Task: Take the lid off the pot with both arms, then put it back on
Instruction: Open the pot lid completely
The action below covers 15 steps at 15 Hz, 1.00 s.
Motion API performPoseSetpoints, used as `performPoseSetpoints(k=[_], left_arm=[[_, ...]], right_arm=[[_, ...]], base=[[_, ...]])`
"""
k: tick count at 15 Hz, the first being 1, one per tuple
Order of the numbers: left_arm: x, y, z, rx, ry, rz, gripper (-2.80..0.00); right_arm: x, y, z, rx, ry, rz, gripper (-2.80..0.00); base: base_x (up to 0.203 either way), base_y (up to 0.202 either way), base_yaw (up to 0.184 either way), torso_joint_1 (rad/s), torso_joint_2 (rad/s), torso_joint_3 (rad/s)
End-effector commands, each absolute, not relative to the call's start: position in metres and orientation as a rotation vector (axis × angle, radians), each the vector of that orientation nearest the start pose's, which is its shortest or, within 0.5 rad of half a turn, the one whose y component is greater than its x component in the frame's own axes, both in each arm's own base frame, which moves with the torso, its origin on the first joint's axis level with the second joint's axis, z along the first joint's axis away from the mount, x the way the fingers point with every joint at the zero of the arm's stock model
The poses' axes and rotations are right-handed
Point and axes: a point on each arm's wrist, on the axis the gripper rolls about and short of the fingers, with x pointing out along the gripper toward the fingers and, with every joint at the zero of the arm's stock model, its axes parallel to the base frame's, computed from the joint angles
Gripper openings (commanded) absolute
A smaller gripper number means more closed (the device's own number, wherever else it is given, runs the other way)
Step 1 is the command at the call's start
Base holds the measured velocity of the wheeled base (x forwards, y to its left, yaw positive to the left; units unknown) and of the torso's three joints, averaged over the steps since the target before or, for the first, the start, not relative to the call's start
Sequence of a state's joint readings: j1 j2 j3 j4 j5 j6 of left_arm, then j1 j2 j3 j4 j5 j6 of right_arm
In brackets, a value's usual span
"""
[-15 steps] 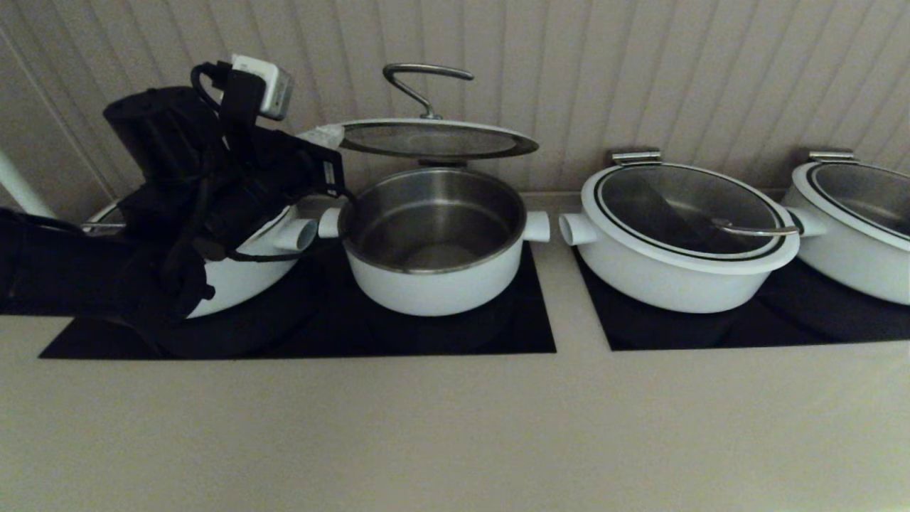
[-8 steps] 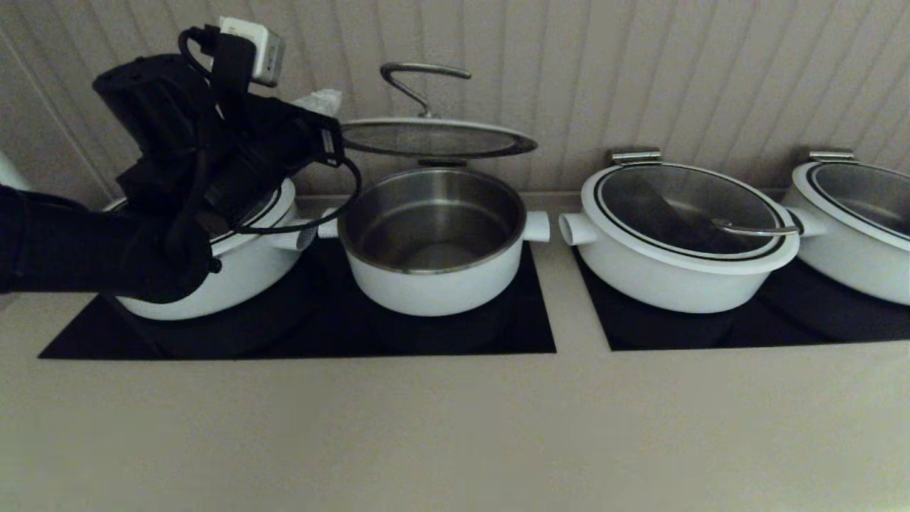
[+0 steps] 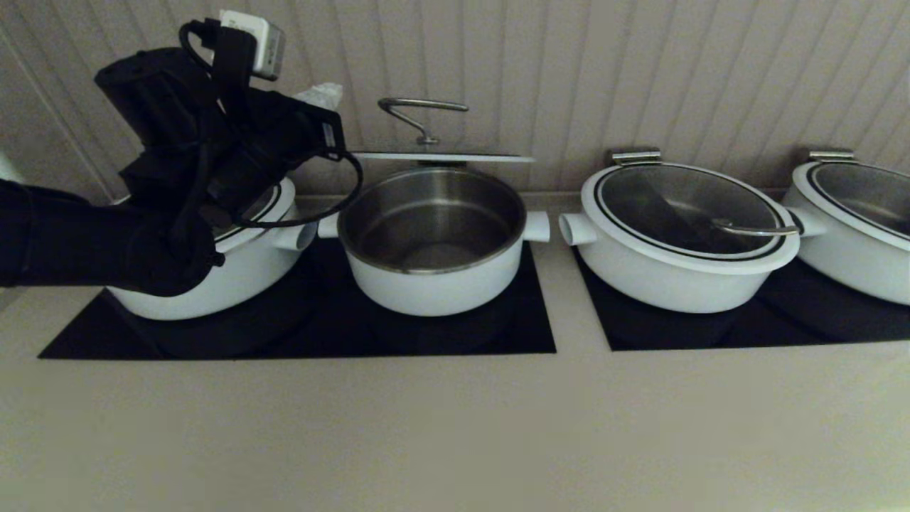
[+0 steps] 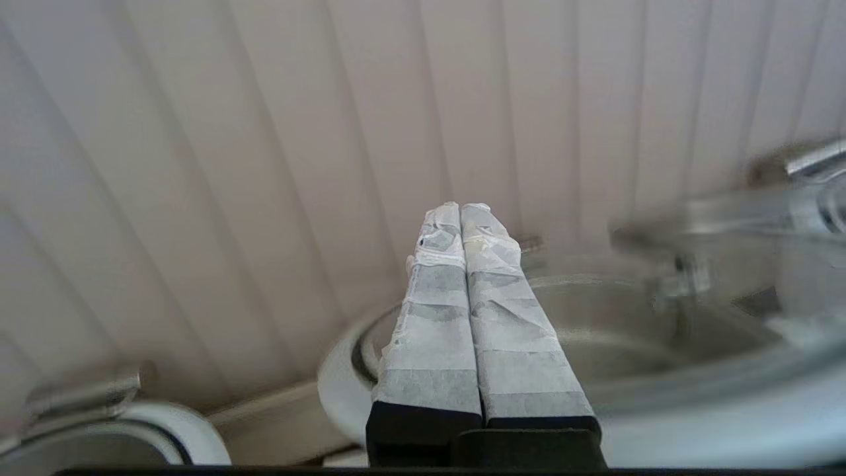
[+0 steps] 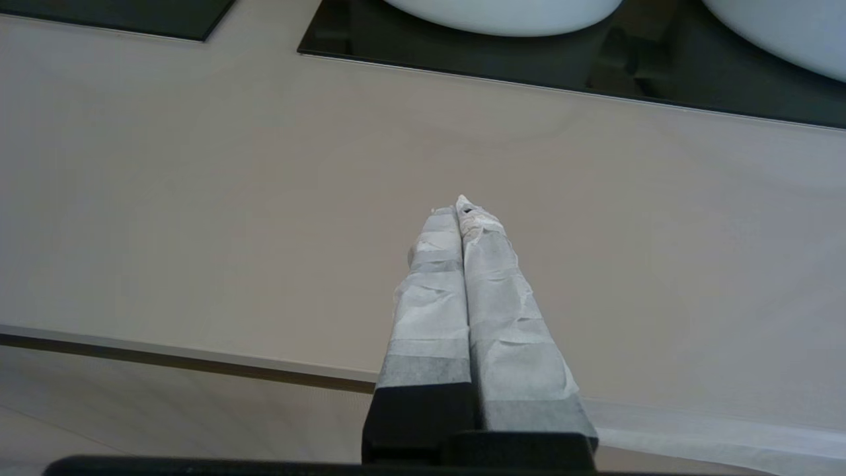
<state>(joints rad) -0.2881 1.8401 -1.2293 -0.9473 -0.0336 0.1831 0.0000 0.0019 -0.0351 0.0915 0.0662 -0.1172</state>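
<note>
I can read no text, brand or number anywhere here. My arm carries a small label, too blurred to read.

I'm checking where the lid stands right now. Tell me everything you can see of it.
The lid is a round glass disc with a white rim, seen almost edge-on and level. A curved steel bar handle rises from its centre. It sits just above the back rim of the open pot; what holds it up cannot be seen. The left claw, shut, is beside it.
</note>
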Motion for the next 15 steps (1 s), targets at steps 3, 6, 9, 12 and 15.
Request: performPoseSetpoints(k=[3, 6, 9, 12, 15], left_arm=[[0.318, -0.095, 0.270, 0.171, -0.248, -0.298, -2.80], [0.292, -0.087, 0.264, 0.185, -0.170, -0.310, -2.80], [0.272, -0.082, 0.242, 0.199, -0.054, -0.333, -2.80], [0.266, -0.088, 0.221, 0.205, 0.020, -0.368, -2.80], [0.281, -0.095, 0.205, 0.210, 0.035, -0.373, -2.80]], right_arm=[[-0.026, 0.002, 0.076, -0.116, 0.054, 0.071, -2.80], [-0.026, 0.001, 0.076, -0.116, 0.053, 0.069, -2.80], [-0.026, 0.001, 0.076, -0.116, 0.053, 0.069, -2.80], [-0.026, 0.002, 0.076, -0.116, 0.053, 0.071, -2.80], [-0.026, 0.002, 0.076, -0.116, 0.055, 0.071, -2.80]], base=[[0.000, 0.000, 0.000, 0.000, 0.00, 0.000], [0.000, 0.000, 0.000, 0.000, 0.00, 0.000], [0.000, 0.000, 0.000, 0.000, 0.00, 0.000], [0.000, 0.000, 0.000, 0.000, 0.00, 0.000], [0.000, 0.000, 0.000, 0.000, 0.00, 0.000]])
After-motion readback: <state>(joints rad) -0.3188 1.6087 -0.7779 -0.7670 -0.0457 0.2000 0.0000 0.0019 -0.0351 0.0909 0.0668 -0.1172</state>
